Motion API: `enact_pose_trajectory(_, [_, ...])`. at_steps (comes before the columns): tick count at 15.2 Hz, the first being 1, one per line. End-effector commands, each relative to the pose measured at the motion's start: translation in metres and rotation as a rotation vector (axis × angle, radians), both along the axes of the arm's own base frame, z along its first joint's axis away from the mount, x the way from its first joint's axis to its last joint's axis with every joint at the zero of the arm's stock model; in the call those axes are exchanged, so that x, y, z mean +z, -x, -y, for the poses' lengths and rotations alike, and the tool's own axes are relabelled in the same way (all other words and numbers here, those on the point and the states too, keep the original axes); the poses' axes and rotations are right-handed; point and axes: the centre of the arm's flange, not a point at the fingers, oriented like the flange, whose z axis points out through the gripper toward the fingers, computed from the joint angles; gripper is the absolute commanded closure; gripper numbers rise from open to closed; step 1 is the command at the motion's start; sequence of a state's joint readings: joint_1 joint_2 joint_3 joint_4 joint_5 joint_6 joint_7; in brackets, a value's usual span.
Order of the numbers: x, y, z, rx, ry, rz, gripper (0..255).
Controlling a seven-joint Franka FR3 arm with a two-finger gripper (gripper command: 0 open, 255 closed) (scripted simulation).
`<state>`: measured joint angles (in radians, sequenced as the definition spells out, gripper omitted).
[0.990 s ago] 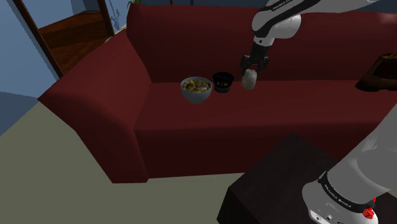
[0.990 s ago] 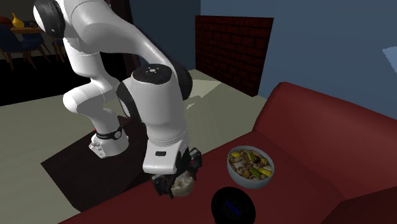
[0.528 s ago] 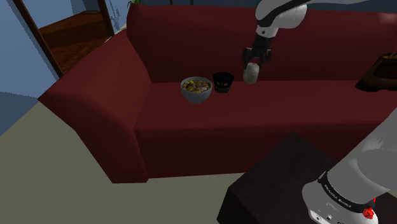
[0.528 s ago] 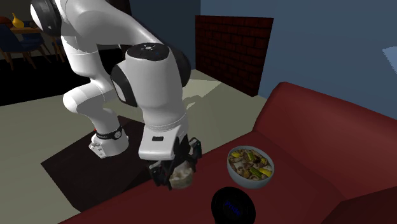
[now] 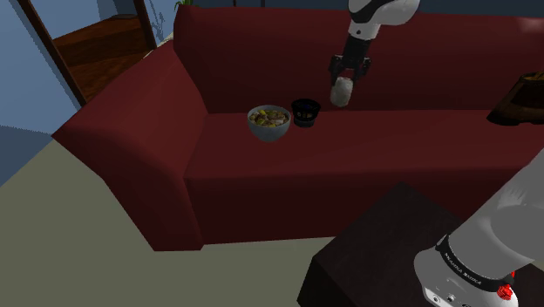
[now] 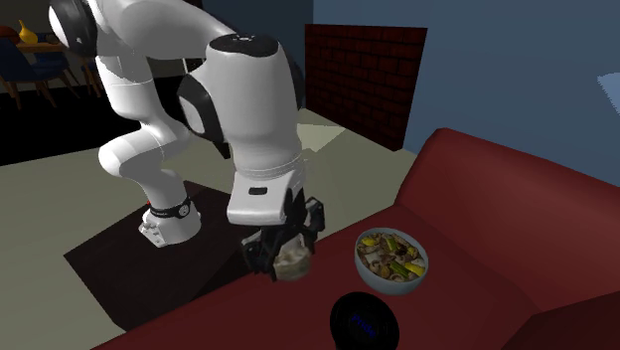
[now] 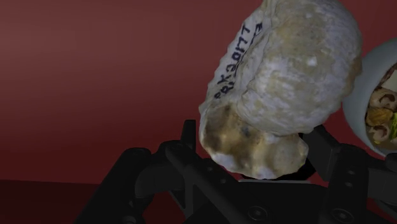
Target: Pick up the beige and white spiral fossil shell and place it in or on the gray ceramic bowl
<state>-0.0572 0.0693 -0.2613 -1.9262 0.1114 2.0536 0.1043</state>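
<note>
**Though lifted well clear of the sofa [image 5: 261, 166] seat, not yet over the grey bowl [image 5: 268, 132]**

Pinched in the gripper [image 5: 342, 80]: the fossil shell [image 5: 342, 92], black fingers [image 7: 184, 167] clamped on its upper end, high above the cushion and in front of the red backrest. Open air on every side of it in the shoulder view, bare cushion beneath. Toward that view's left, first a small black cup [image 5: 305, 112] on the seat, then the bowl just beside it, and past the bowl a short stretch of cushion before the armrest rises.

Lumpy and coiled, beige with chalky white patches.

From the wrist: dark inked characters along one whorl's edge, plus the bowl's pale wall [image 7: 355, 108] close beside the shell [image 7: 286, 95], brown and yellow pieces inside. From the second exterior view: shell [image 6: 291, 261] off to that view's left of the bowl [image 6: 383, 286], a clear gap between them, with the black cup [image 6: 363, 320] lower in the picture.
</note>
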Motion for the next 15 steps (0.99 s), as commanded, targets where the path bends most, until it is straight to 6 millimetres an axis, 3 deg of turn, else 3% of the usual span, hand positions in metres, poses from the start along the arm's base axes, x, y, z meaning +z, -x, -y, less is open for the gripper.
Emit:
enact_pose_trajectory(1, [0.001, -0.015, -0.017, 0.000, 0.000, 0.000, 255])
enact_pose_trajectory(15, [0.006, -0.138, -0.155, 0.000, 0.000, 0.000, 255])
